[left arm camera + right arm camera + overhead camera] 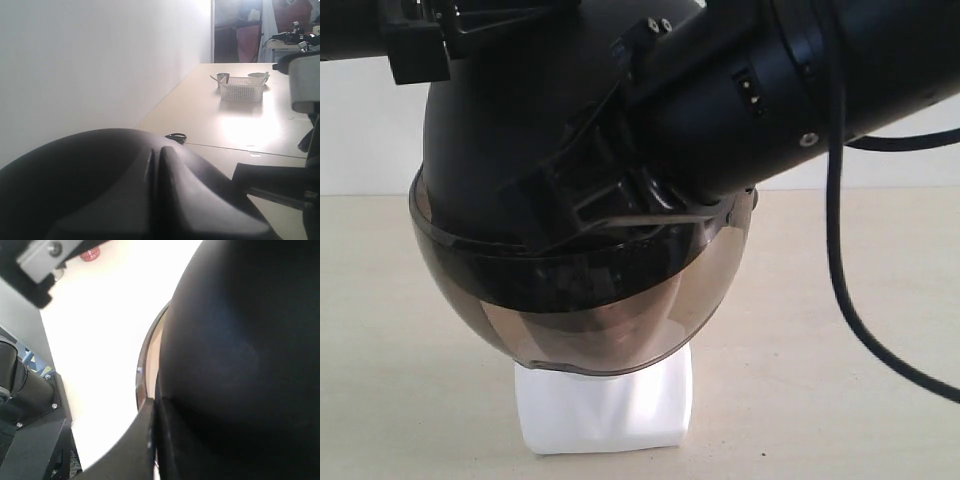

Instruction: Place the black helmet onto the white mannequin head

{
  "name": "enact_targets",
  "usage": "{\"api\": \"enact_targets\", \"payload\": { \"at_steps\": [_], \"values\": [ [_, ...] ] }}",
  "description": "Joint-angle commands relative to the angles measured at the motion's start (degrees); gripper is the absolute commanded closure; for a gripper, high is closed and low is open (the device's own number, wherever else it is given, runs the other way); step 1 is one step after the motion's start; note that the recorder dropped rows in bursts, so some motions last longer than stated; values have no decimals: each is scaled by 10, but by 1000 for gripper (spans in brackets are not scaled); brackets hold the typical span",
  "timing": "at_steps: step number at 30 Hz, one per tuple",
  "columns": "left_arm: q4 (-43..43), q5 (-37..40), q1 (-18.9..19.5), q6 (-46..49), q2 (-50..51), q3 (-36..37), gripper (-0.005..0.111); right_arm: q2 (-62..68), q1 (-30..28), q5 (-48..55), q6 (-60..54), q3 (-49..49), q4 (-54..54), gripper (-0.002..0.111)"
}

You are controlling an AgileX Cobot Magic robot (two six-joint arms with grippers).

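Exterior view: I see the black helmet (490, 150) sitting over the white mannequin head (605, 410), covering all of it but the blocky neck base, which stands on the pale table (400, 350). The shell is matte black and rounded. Its smoky brown visor (580, 310) curves down in front of the face, which shows only as a dim brownish shape through the tint, and the visor's lower edge hangs just above the neck base.

The right arm (800, 90) reaches in from above the head on the right, and the right gripper (630, 205) lies against the helmet's side just above the visor rim. Its fingers are pressed fully together, and I cannot tell whether they pinch any part of the helmet or only rest on it.

The left arm (380, 30) sits above the head at the helmet's crown. I cannot tell how the left gripper stands; its wrist view shows the helmet's dome with the wall and table beyond.
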Motion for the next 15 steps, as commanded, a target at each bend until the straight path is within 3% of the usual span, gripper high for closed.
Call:
{"api": "enact_targets", "payload": {
  "at_steps": [1, 10, 12, 15],
  "values": [
    [39, 16, 2, -8, 11, 5, 103, -20, -4, -45, -17, 4, -6, 108],
    [39, 7, 2, -34, -26, -31, 103, -161, -4, -115, -30, -72, -68, 108],
    [39, 24, 2, -37, -44, -37, 103, -196, -4, -119, -12, -72, -120, 108],
    [87, 122, 2, -58, -107, -38, 103, -284, -4, -101, 156, -46, -327, 109]
  ]
}}
